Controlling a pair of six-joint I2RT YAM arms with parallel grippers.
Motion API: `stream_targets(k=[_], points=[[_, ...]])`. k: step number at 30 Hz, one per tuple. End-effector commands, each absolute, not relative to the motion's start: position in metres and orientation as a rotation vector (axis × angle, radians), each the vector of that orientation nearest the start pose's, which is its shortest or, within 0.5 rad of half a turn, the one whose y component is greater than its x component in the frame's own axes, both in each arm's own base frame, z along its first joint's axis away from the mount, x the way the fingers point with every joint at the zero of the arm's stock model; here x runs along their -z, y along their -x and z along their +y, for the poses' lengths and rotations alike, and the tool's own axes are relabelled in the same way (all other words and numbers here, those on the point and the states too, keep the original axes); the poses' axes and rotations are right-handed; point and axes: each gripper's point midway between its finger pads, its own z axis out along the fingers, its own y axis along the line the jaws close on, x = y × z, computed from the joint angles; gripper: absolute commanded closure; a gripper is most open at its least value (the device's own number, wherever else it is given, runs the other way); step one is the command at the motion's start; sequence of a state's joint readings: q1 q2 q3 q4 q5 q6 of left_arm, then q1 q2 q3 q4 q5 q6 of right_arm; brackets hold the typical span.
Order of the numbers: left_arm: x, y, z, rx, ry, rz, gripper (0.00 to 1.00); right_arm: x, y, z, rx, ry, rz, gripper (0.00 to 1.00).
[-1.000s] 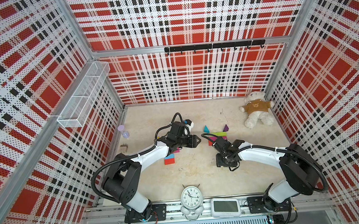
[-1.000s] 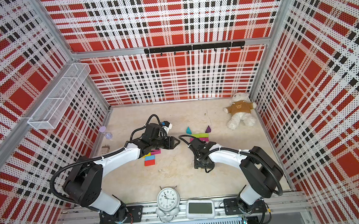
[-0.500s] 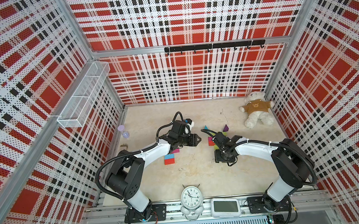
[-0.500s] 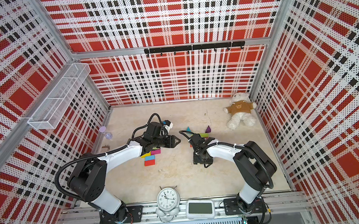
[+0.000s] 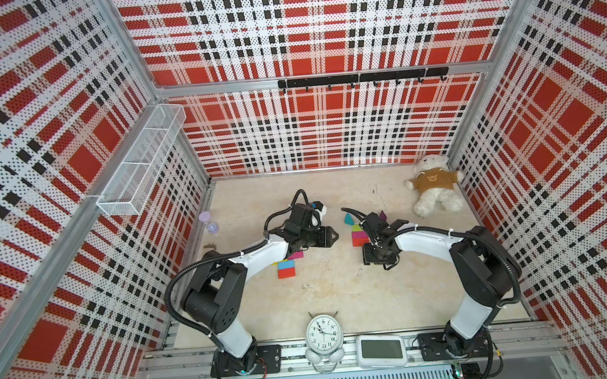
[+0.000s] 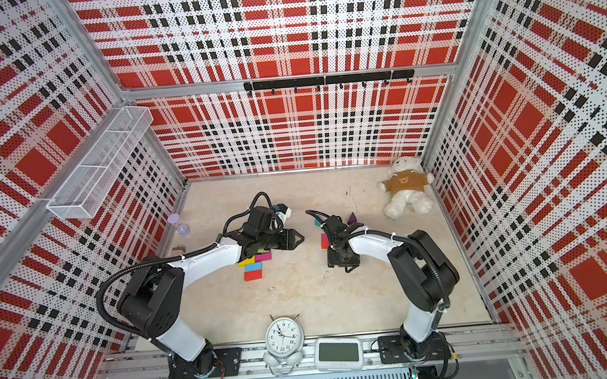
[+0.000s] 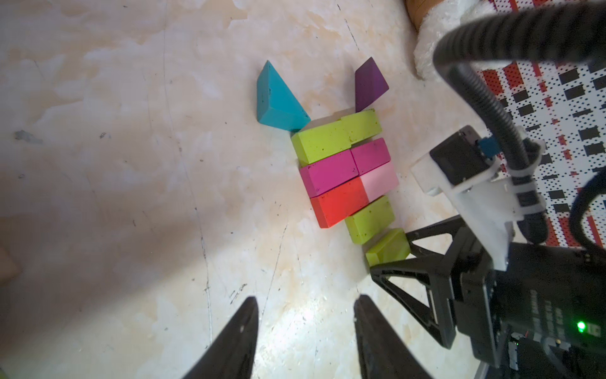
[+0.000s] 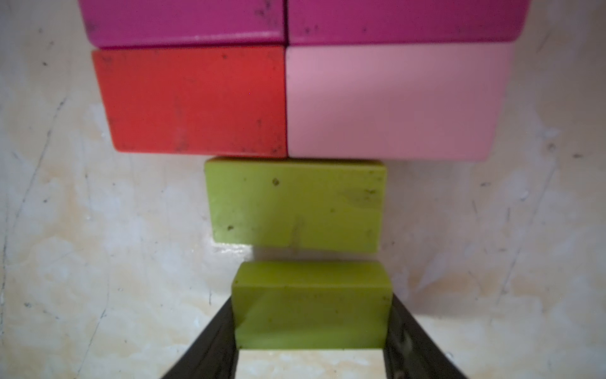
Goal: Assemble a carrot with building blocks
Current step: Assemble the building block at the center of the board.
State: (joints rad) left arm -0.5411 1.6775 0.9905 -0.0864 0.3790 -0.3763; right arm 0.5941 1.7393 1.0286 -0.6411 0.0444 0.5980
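Roughly at the middle of the pale table (image 5: 339, 297), a flat carrot shape of building blocks (image 7: 344, 177) is laid out. At its far end a teal wedge (image 7: 278, 98) and a purple wedge (image 7: 369, 83) are set apart from each other. In front of them, rows are pressed together: two lime blocks (image 7: 334, 139), two magenta blocks (image 7: 344, 167), then a red block (image 7: 337, 205) beside a pink block (image 7: 378, 182). A single lime block (image 7: 369, 221) is placed against that row, under its seam.

The held lime block (image 8: 308, 282) is clasped at its two ends by the right gripper (image 8: 311, 315), just beside the single one, with a narrow gap seen between them in the right wrist view. Whether it rests on the table cannot be told.

The left gripper (image 7: 305, 302) is held above bare table, its jaws parted and empty, pointed toward the carrot. Near it, a spare red block (image 5: 286, 272), a spare blue block (image 5: 287, 264) and a spare magenta block (image 5: 295, 255) are seen lying close together. A teddy bear (image 5: 433, 188) is propped in the far right corner.
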Motion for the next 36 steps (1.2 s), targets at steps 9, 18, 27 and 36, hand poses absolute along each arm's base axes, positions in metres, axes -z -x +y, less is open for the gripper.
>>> stream_targets(k=[9,18,27,36], points=[[-0.1073,-0.3561,-0.2853,0.894,-0.376,2.412,0.49,-0.0149,-0.2964,0.1904,-0.117,0.060,2.937,0.38],[-0.1073,-0.3555,-0.2849,0.897,-0.370,2.412,0.49,-0.0140,-0.2967,0.1904,-0.107,0.088,2.945,0.37],[-0.1079,-0.3543,-0.2840,0.899,-0.366,2.409,0.49,-0.0129,-0.2969,0.1921,-0.109,0.093,2.951,0.36],[-0.1062,-0.3543,-0.2839,0.902,-0.364,2.412,0.49,-0.0098,-0.2970,0.1920,-0.105,0.082,2.959,0.35]])
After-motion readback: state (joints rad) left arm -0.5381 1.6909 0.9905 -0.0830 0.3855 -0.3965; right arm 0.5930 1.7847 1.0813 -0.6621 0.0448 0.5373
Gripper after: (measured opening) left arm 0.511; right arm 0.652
